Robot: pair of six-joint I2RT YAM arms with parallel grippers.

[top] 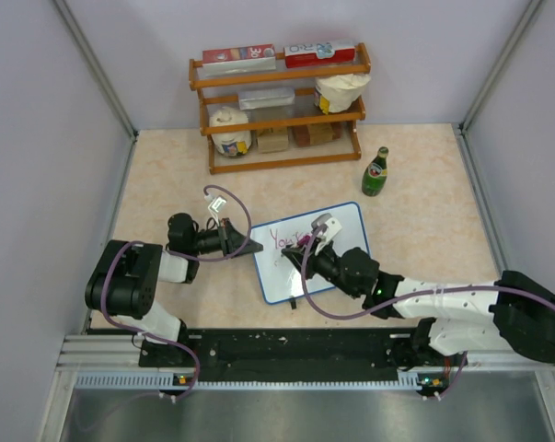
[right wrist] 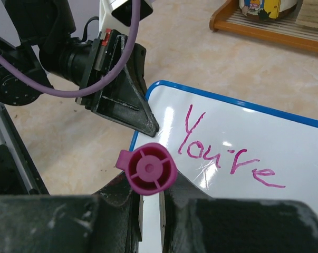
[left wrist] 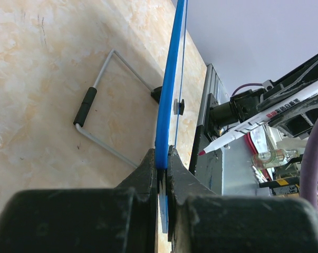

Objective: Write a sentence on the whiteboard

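Observation:
The whiteboard (top: pixel 343 232), white with a thin blue frame, lies angled in the middle of the table and reads "You're" in pink. My left gripper (top: pixel 244 247) is shut on its left edge. In the left wrist view the blue frame (left wrist: pixel 167 100) runs edge-on out of my left gripper (left wrist: pixel 163 158). My right gripper (top: pixel 312 250) hovers over the board, shut on a marker (top: pixel 321 226). The right wrist view shows the marker's pink cap end (right wrist: pixel 148 168) between the fingers of my right gripper (right wrist: pixel 151 184), above the whiteboard (right wrist: pixel 264 132). The marker (left wrist: pixel 264 117) has a red tip that points at the board face.
A wooden shelf rack (top: pixel 282 106) with boxes and jars stands at the back. A green bottle (top: pixel 376 172) stands right of it, behind the board. A bent wire stand with a black sleeve (left wrist: pixel 86 105) pokes out under the board's near edge. The metal base rail (top: pixel 286 350) runs along the near edge.

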